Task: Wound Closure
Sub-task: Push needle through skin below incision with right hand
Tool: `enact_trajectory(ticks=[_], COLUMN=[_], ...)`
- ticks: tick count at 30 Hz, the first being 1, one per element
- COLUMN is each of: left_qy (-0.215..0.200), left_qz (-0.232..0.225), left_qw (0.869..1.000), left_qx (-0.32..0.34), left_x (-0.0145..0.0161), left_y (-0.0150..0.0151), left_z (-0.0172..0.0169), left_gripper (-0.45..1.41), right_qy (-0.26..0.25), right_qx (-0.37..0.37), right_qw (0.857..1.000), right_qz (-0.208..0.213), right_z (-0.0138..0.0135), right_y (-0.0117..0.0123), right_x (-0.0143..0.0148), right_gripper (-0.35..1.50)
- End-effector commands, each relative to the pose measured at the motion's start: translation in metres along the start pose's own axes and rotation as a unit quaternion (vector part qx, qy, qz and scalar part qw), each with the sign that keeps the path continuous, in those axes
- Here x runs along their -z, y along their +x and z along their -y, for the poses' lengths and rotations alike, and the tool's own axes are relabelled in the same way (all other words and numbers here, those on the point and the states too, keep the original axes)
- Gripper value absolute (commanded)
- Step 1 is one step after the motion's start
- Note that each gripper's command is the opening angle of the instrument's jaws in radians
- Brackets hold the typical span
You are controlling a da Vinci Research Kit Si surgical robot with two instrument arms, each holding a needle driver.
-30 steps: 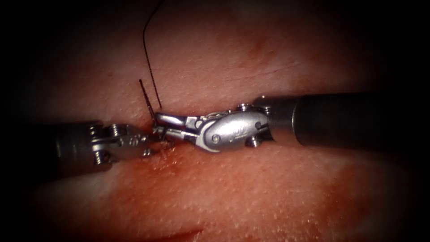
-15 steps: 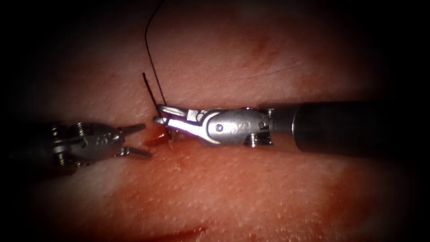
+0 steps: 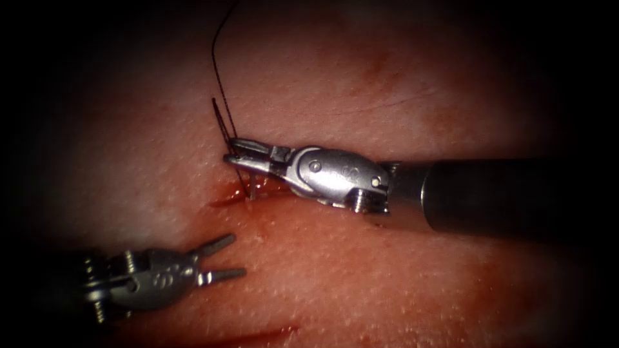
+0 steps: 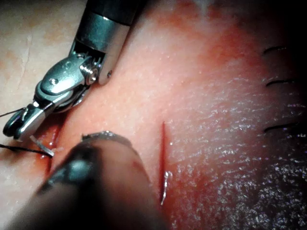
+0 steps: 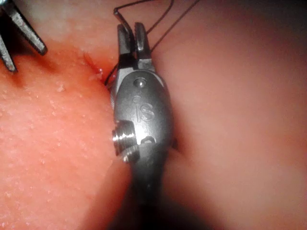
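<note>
I am watching my two tools over the tissue (image 3: 400, 270), and I place everything by the cut (image 3: 227, 200), a short red slit with red fluid (image 3: 258, 212) pooled around it.

My right tool (image 3: 231, 151) reaches in level from the right of the cut, its wrist angled slightly up, and its tip sits just above the cut. Its jaws are nearly closed, pinching the thread (image 3: 219, 84) where two dark strands meet. One strand climbs up and away from the cut into the dark; a narrow folded loop of thread stands beside it. Below the jaws the thread drops into the tissue at the cut. In the right wrist view the same jaws (image 5: 133, 38) are clamped on the thread (image 5: 158, 21). In the left wrist view a small bright sliver (image 4: 42, 146) lies on the tissue by the thread, near the right tool (image 4: 14, 127); I cannot tell if it is the needle.

My left tool (image 3: 225, 258) lies below and left of the cut, well apart from it, pointing right and slightly up. Its jaws are spread wide and hold nothing.

Against a second ago, the left tool was tip to tip with the right one at the cut; it has opened and drawn back down and left. The right tool has lifted slightly, raising the thread.
</note>
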Motion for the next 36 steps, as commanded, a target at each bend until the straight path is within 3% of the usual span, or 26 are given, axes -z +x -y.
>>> enact_trajectory(ticks=[1,7,20,27,36], left_qy=[-0.004,-0.021,-0.031,-0.048,-0.055], left_qz=[0.001,0.009,0.015,0.018,0.024], left_qw=[1.000,1.000,0.999,0.999,0.998], left_qx=[-0.002,-0.010,-0.022,-0.016,-0.012], left_x=[-0.0011,-0.0029,-0.0032,-0.0049,-0.0057], left_y=[0.0001,-0.0009,-0.0032,-0.0051,-0.0071], left_z=[-0.0005,-0.0024,-0.0013,-0.0012,0.0000], left_gripper=[0.14,0.07,0.00,0.00,0.00], right_qy=[0.005,0.015,0.046,0.051,0.077], right_qx=[-0.020,-0.078,-0.110,-0.126,-0.197], right_qw=[1.000,0.997,0.993,0.991,0.977], right_qz=[-0.002,-0.004,-0.009,-0.014,-0.004], right_z=[-0.0004,-0.0016,-0.0030,-0.0035,-0.0033], right_y=[-0.0003,-0.0003,0.0005,0.0013,0.0011], right_x=[-0.0009,-0.0012,-0.0025,-0.0030,-0.0033], right_gripper=[-0.35,-0.35,-0.35,-0.35,-0.35])
